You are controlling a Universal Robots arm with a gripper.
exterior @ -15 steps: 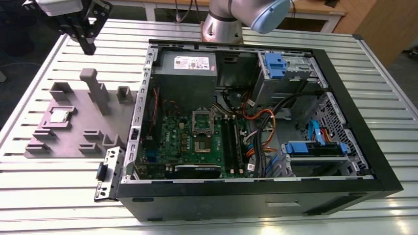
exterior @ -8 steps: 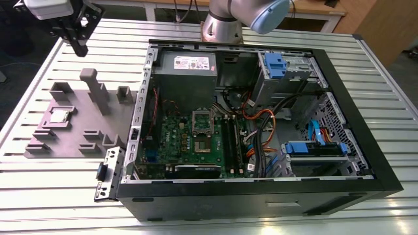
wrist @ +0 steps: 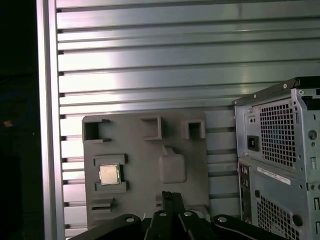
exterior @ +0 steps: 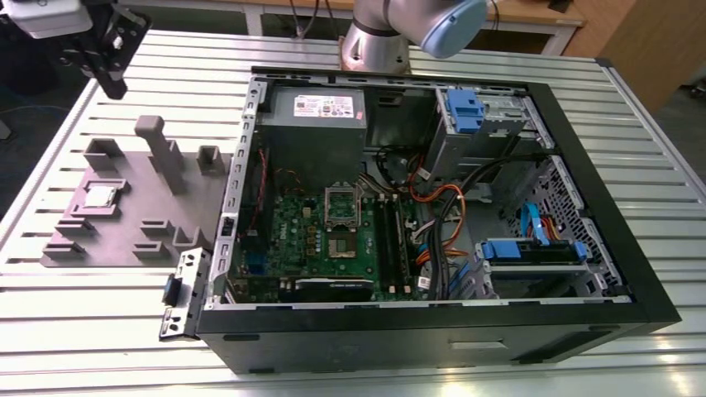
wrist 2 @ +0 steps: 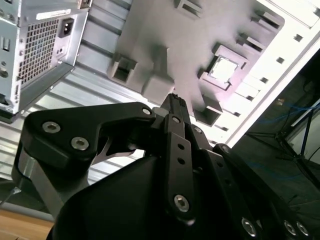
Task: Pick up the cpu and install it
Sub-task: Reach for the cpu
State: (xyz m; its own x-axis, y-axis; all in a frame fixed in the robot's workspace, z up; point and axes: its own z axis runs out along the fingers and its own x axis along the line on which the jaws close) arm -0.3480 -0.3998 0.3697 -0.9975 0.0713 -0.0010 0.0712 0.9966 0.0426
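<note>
Silver-grey square cpu [exterior: 102,195] sits nested in the grey plastic fixture [exterior: 132,213], kept square for pickup; my tool [wrist 2: 175,99] hovers above, closed, empty.

The exterior view looks down from high up, at a slant across the slatted worktop [exterior: 662,165]. It takes in the whole open computer case [exterior: 441,339] and the grey holder plate [exterior: 127,178] at the exterior view's left. Both wrist views sit close behind the tool [wrist 2: 175,100]. The first wrist view faces straight down and the second wrist view looks obliquely. Both share the holder plate and the case's rear panel [wrist: 280,130].
</note>
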